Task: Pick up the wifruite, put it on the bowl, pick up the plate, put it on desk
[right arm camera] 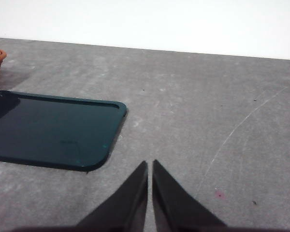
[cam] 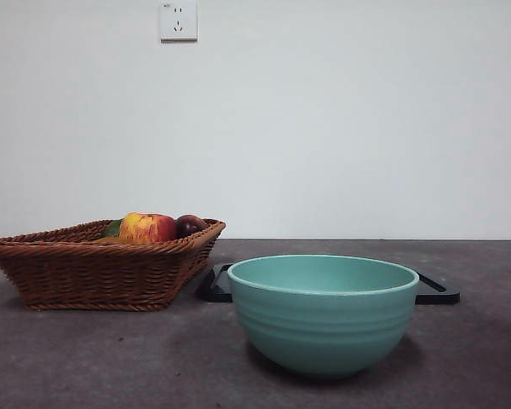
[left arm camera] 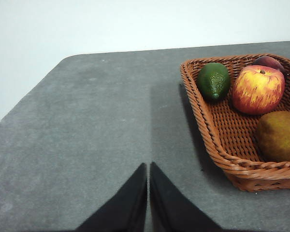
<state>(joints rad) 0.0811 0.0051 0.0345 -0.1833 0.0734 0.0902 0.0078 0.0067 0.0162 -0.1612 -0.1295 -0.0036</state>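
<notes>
A brown kiwifruit (left arm camera: 279, 135) lies in the wicker basket (left arm camera: 217, 140), in its near corner; the front view shows only its top over the basket wall (cam: 94, 273). The teal-green bowl (cam: 324, 319) stands empty on the dark grey desk (cam: 477, 358), right of the basket. A flat black tray (right arm camera: 53, 130) lies empty on the desk, and shows just behind the bowl in the front view (cam: 434, 292). My left gripper (left arm camera: 148, 166) is shut and empty above bare desk, beside the basket. My right gripper (right arm camera: 150, 163) is shut and empty above bare desk, beside the tray's corner.
The basket also holds a red-yellow apple (left arm camera: 257, 89), a green avocado (left arm camera: 213, 80) and a dark plum (left arm camera: 269, 61). A white wall with a socket (cam: 178, 20) stands behind the desk. Neither arm shows in the front view.
</notes>
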